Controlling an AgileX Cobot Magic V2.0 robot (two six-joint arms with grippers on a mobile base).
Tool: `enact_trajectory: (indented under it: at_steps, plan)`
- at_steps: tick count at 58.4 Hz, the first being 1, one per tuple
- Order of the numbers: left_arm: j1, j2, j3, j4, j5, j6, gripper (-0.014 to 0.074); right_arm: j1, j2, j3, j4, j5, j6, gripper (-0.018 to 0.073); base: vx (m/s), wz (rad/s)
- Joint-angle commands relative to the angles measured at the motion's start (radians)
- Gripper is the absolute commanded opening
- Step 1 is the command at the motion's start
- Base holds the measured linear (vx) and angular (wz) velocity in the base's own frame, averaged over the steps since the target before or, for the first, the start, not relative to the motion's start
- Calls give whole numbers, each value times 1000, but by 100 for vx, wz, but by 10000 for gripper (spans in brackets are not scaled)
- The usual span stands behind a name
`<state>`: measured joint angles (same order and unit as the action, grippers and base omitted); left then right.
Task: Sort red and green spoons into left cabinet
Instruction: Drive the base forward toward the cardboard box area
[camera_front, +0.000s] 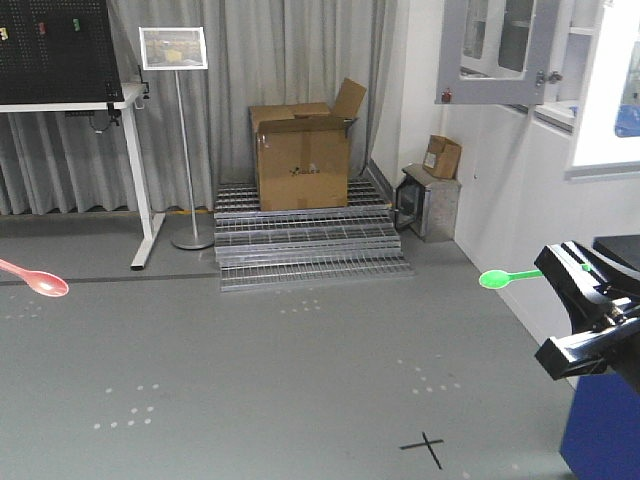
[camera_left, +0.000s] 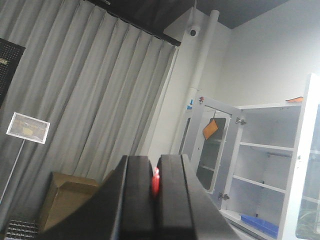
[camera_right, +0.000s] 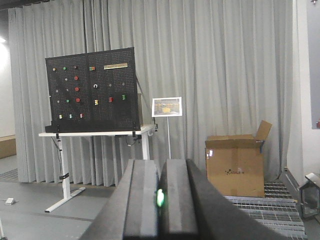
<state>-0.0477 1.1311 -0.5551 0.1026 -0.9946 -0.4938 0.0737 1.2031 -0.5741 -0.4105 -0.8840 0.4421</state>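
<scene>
Red spoon (camera_front: 35, 279) is pinched in the left claw (camera_left: 155, 167), green spoon (camera_front: 505, 277) in the right claw (camera_right: 160, 170), its bowl jutting ahead.

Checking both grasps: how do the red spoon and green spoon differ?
The red spoon points its bowl right, the green spoon left. The red spoon sits at the front view's left edge, the green spoon at its right. Shared: each is clamped, left gripper and right gripper.

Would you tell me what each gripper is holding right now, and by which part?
The left gripper pinches the red spoon and the right gripper the green spoon, each by its handle, bowl sticking out free.
</scene>
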Motion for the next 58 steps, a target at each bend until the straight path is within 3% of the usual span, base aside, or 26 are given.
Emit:
enact_trajectory:
  at_steps: [1,58]
  plan:
    - [-2,-20,-25,-10,-62,-1,56,-3,-23,-25,17,-70,3,81,42,11]
    - [-2,-17,-25,-9,-66,-1,56,-3,-23,-25,17,-70,3,82,42,29]
